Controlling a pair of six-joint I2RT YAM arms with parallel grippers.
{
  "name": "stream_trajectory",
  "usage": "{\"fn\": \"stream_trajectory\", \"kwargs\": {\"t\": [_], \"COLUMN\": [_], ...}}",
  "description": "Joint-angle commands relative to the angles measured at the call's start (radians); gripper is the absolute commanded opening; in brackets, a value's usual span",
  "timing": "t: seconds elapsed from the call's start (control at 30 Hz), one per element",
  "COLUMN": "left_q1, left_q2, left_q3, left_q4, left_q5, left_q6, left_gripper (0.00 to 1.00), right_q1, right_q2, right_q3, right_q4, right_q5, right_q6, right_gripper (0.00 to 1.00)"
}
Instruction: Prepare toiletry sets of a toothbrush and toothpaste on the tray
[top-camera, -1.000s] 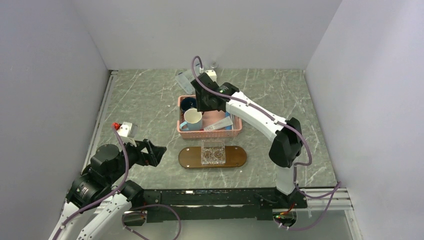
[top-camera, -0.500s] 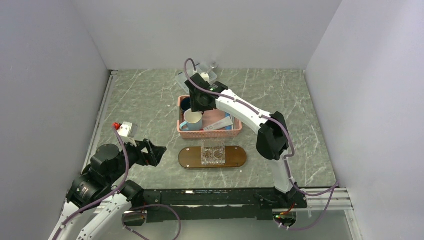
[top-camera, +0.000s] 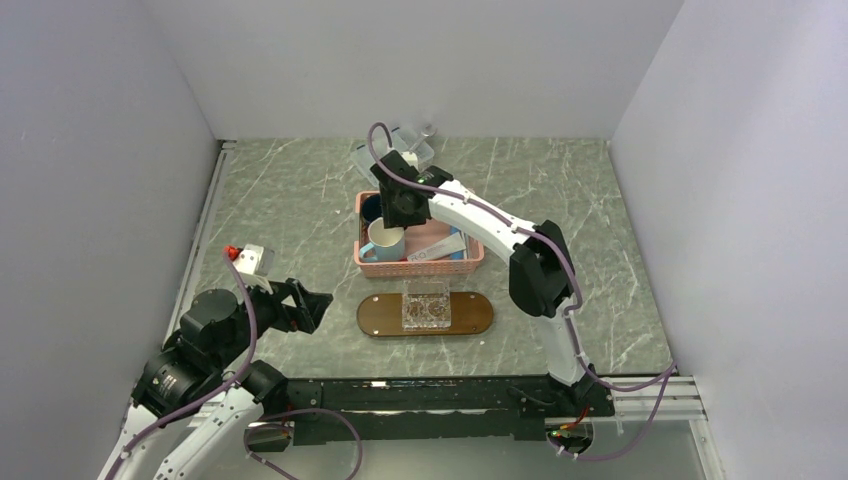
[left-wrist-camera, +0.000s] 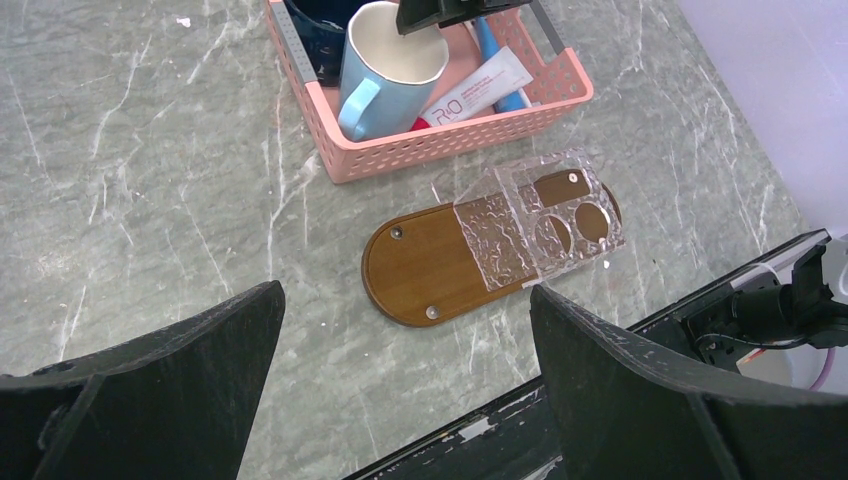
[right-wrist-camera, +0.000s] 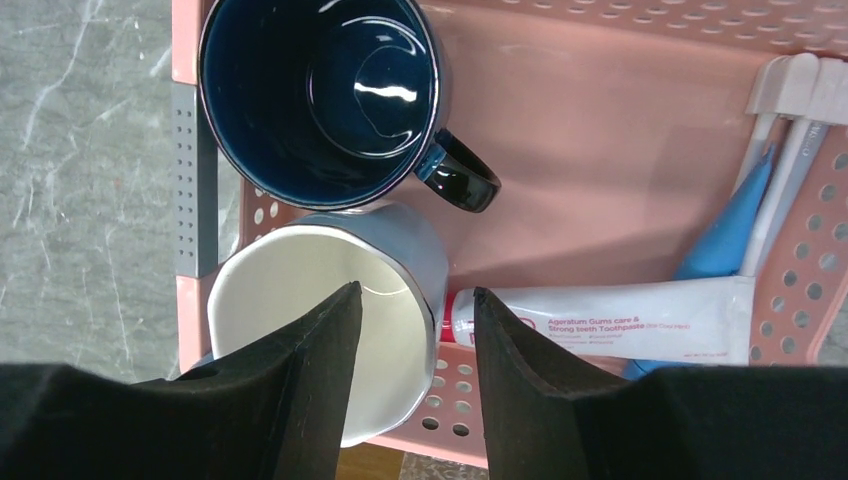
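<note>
The dark-brown oval tray (top-camera: 380, 316) (left-wrist-camera: 430, 260) lies in front of the pink basket (top-camera: 420, 268), with a clear holder (top-camera: 426, 308) on top of it. In the basket lie a white toothpaste tube with a red cap (right-wrist-camera: 610, 322), a blue tapered tube (right-wrist-camera: 722, 240) and white toothbrush handles (right-wrist-camera: 790, 110). My right gripper (right-wrist-camera: 415, 295) is open and low in the basket. One finger is inside the light-blue mug (right-wrist-camera: 300, 300) and the other is outside its wall, next to the tube's cap. My left gripper (left-wrist-camera: 405, 295) is open and empty above the table, left of the tray.
A dark-blue mug (right-wrist-camera: 320, 90) stands behind the light-blue one in the basket. A clear plastic box (top-camera: 385, 155) sits at the back of the table. The table's black front rail (left-wrist-camera: 600, 400) runs close below the tray.
My right gripper has shifted a little left along the basket and now stands over the light-blue mug. The left arm has not moved.
</note>
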Motion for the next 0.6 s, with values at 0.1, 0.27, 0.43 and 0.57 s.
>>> {"fn": "stream_trajectory", "kwargs": {"t": [0.1,0.27,0.43,0.57], "left_q1": [0.003,0.004,0.004,0.004], "left_q2": [-0.005,-0.022,-0.017,-0.008], "left_q3": [0.012,0.003,0.004,0.014], "left_q4": [0.023,0.034,0.039,0.021], "left_q5": [-0.003,-0.004,0.0,0.007], "left_q6": [0.01,0.01,0.014,0.013], "left_gripper": [0.99,0.99,0.99,0.99], "right_q1": [-0.006,-0.005,-0.008,-0.012], "right_q2": [0.039,0.064,0.056,0.054], "right_q3": [0.02,0.036,0.029,0.029], "right_q4": [0.017,0.01,0.004,-0.003], "right_q5": [-0.04,-0.047,-0.043,-0.041], "right_q6": [0.005,0.0,-0.002,-0.003], "right_gripper": [0.44,0.33,0.14,0.0]}}
